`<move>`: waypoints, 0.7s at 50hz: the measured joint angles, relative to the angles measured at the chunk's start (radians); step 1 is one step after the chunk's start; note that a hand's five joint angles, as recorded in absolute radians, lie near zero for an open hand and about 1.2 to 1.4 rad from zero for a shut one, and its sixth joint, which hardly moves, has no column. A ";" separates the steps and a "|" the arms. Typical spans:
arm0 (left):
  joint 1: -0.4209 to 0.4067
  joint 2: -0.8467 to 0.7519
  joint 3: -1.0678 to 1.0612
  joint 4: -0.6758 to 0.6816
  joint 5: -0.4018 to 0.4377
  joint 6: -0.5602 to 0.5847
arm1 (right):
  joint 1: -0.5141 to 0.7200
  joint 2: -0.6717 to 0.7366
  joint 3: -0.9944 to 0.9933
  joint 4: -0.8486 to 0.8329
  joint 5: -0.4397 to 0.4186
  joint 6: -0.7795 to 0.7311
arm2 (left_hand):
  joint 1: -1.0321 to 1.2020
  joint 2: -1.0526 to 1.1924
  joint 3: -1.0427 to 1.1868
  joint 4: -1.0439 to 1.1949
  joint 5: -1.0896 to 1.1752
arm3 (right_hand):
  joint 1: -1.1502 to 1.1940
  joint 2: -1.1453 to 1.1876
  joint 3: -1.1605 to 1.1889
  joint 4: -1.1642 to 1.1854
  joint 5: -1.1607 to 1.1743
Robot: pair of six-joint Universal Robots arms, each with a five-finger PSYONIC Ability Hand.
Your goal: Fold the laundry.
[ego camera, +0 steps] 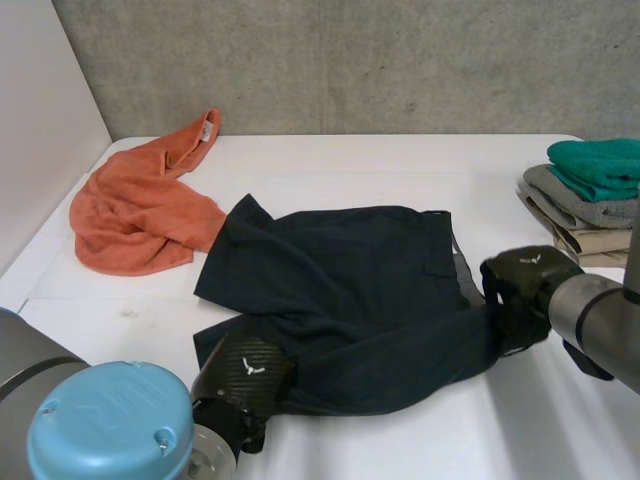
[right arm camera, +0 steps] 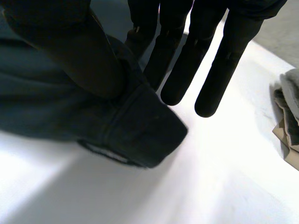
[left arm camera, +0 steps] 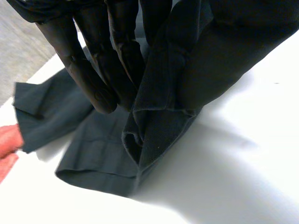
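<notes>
Dark navy shorts (ego camera: 350,290) lie spread across the middle of the white table (ego camera: 400,160). My left hand (ego camera: 245,375) is at the near leg's hem. In the left wrist view a fold of the shorts (left arm camera: 159,135) is caught between the thumb and the fingers (left arm camera: 93,60), and the hem hangs just off the table. My right hand (ego camera: 520,285) is at the waistband end. In the right wrist view the thumb (right arm camera: 70,51) pins the waistband corner (right arm camera: 135,130) against the innermost finger, while the other fingers (right arm camera: 224,60) stay straight over the table.
A crumpled orange cloth (ego camera: 140,205) lies at the far left of the table, and its edge (left arm camera: 7,144) reaches just past the shorts' leg. A stack of folded laundry (ego camera: 590,200), teal on top, stands at the right edge (right arm camera: 289,116). A concrete wall is behind.
</notes>
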 measured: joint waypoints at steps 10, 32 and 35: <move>0.007 0.084 -0.059 -0.164 0.061 0.104 | -0.121 -0.138 0.210 0.218 -0.049 -0.716 | 0.000 0.009 0.005 0.002 0.002 | 0.000 0.000 0.000 0.000 0.000; 0.147 -0.015 0.242 -0.270 0.111 0.102 | -0.056 -0.067 0.079 0.051 -0.059 -0.499 | 0.019 0.025 0.008 0.005 0.015 | 0.000 0.000 0.000 0.000 0.014; 0.171 -0.065 0.310 -0.236 0.121 0.110 | -0.040 -0.039 0.038 0.004 -0.041 -0.443 | 0.019 0.025 0.008 0.005 0.015 | 0.000 0.000 0.000 0.000 0.014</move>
